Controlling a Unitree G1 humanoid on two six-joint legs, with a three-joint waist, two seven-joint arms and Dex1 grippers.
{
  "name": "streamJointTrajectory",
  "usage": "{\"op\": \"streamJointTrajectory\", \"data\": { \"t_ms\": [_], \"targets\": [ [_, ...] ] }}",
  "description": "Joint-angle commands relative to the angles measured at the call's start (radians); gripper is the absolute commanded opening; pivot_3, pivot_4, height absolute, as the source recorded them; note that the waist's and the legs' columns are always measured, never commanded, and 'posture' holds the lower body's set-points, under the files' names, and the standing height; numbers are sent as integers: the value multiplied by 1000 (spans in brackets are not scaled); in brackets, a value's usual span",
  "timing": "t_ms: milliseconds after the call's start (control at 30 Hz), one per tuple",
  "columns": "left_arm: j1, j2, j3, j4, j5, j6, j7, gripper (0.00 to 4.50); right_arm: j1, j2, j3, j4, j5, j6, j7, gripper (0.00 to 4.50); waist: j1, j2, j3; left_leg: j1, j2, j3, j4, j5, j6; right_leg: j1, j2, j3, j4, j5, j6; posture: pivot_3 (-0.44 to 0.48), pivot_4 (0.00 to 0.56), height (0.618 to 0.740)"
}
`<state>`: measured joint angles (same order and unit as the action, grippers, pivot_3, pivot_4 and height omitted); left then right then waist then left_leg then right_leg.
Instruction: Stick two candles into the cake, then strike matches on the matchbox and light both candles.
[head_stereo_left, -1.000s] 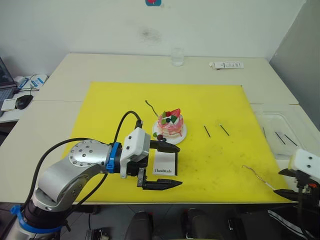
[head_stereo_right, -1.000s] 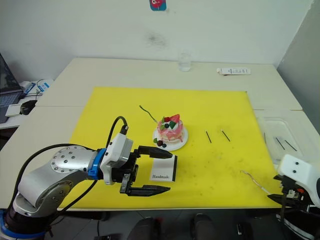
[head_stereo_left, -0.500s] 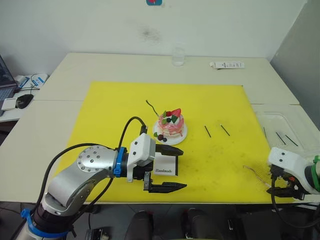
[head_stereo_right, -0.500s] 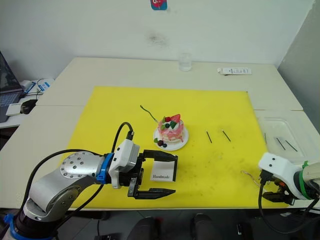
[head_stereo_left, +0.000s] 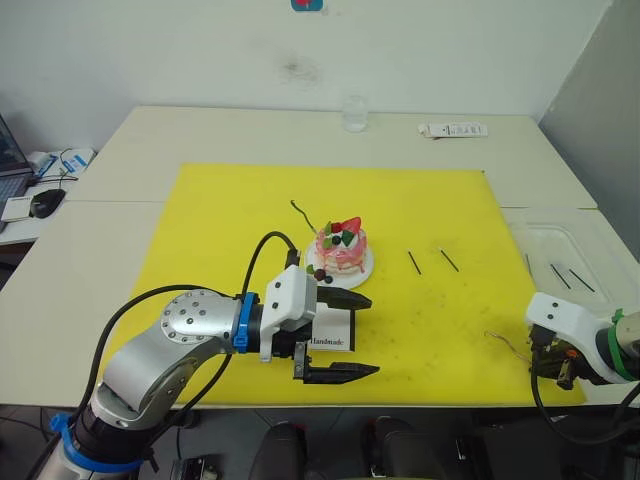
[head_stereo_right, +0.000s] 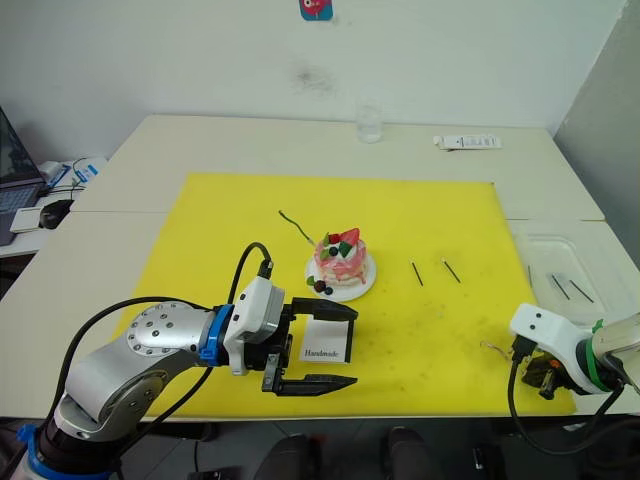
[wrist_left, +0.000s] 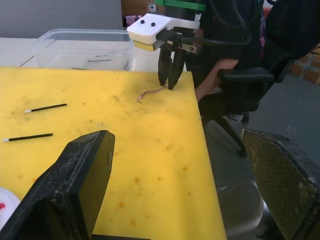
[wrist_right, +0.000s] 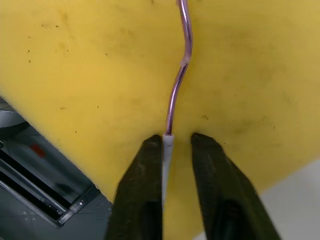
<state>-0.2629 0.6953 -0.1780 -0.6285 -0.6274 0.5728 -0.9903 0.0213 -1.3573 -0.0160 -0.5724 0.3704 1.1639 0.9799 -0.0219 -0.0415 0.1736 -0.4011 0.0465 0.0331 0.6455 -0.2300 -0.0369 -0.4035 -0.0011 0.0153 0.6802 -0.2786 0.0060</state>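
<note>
the pinkish candle (wrist_right: 179, 80) lay flat near the front right corner of the yellow mat (head_stereo_left: 230, 200), its long axis running from that corner inward toward the middle of the mat, wavy along its length. its plain white end (wrist_right: 166, 150) pointed at the mat's front edge and sat between the two black fingers (wrist_right: 142, 185) of the right gripper (wrist_left: 170, 80), which stood tips-down over it. the fingers were narrowly parted, one touching the white end and the other just beside it, so the gap was barely wider than the candle and it was not clear that they were clamped.

the second candle (head_stereo_left: 300, 212), the greenish one, lay on the mat just behind and to the left of the cake (head_stereo_left: 341, 245), slanting from the cake's plate (head_stereo_left: 362, 271) away toward the back left. that made two candles, neither standing in the cake.

one cake sat on its white plate near the mat's centre. two matches (head_stereo_left: 414, 263) lay on the mat to the right of the cake, side by side and apart, each running roughly front to back with a slight slant. further dark sticks lay in the clear tray (head_stereo_left: 560, 240) off the mat's right edge.

one matchbox (head_stereo_left: 331, 332) lay flat just in front of the plate, printed face up. the left gripper (head_stereo_left: 345, 335) hovered around it with its fingers spread wide, one behind the box and one in front, holding nothing.
</note>
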Motion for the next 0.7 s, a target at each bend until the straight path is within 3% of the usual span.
{"op": "streamJointTrajectory", "data": {
  "t_ms": [33,200,300,467,567,700],
  "targets": [
    [-6,0,1,-20,3,-6,5,4500,-25,9,-22,1,36,23,3,35,0,0,0,0,0,0,0,0,0,0,0,0,0,0,0,0,150,740],
    [18,26,51,-13,-13,5,10,4500,-89,10,-137,2,121,81,34,35,-4,0,0,0,0,0,0,0,0,0,0,0,0,0,0,0,150,740],
    [58,49,136,-15,-62,41,34,4500,-177,87,-272,-44,244,95,56,35,-5,0,0,0,1,0,0,0,0,0,0,0,0,0,0,0,150,740],
    [106,39,257,-4,-88,47,118,4500,-344,337,-329,-102,340,89,-102,35,-5,0,0,0,1,-1,0,0,0,0,2,-1,1,0,0,0,150,740],
    [140,-3,355,-2,-91,2,190,4500,-419,711,-254,-113,299,-188,-296,35,-8,-3,-1,0,1,-1,0,0,0,0,2,0,1,0,0,0,150,740],
    [166,-5,379,32,-37,-45,197,4500,-417,828,-91,-82,145,-384,-364,35,-4,1,1,-1,1,0,-1,0,0,-1,1,1,1,0,0,0,150,740]
  ]
}}
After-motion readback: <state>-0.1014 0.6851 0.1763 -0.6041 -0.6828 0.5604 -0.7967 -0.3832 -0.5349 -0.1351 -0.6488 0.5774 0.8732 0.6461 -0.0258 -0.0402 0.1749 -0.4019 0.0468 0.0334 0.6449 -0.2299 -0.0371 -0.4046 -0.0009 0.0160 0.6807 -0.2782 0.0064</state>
